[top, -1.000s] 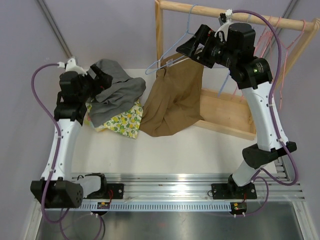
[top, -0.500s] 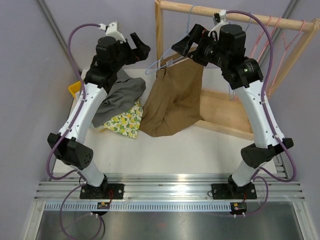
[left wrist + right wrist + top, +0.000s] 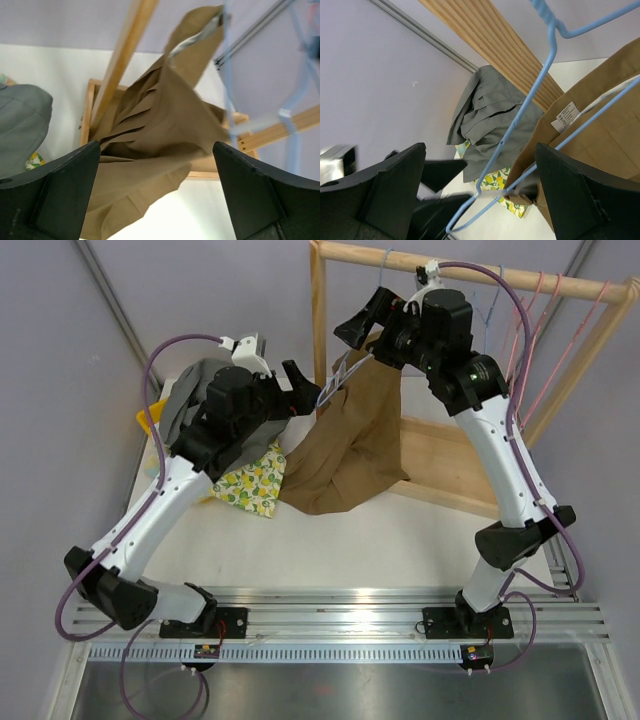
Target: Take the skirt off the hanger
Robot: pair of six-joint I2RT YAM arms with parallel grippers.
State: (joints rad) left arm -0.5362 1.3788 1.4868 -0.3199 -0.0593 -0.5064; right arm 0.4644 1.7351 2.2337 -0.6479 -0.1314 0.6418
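Note:
A brown skirt (image 3: 355, 435) hangs clipped to a light blue wire hanger (image 3: 340, 368) on the wooden rack; its hem rests on the white table. My left gripper (image 3: 303, 390) is open and empty, just left of the hanger's lower end. In the left wrist view the skirt (image 3: 160, 125) and hanger (image 3: 229, 75) lie ahead of the open gripper (image 3: 160, 200). My right gripper (image 3: 360, 330) is open, up by the hanger's top. In the right wrist view the hanger wire (image 3: 520, 120) runs between the open fingers (image 3: 385, 195), untouched, with the skirt's waistband (image 3: 600, 115) at right.
The wooden rack's rail (image 3: 450, 275) and left post (image 3: 318, 310) stand at the back, with pink hangers (image 3: 560, 340) at right and its base frame (image 3: 450, 465) on the table. A grey garment (image 3: 200, 390) and lemon-print cloth (image 3: 250, 480) are piled at left.
My left arm left the grey pile, rose and swung right to the hanger's lower end. My right gripper shifted left along the hanger. The skirt still hangs.

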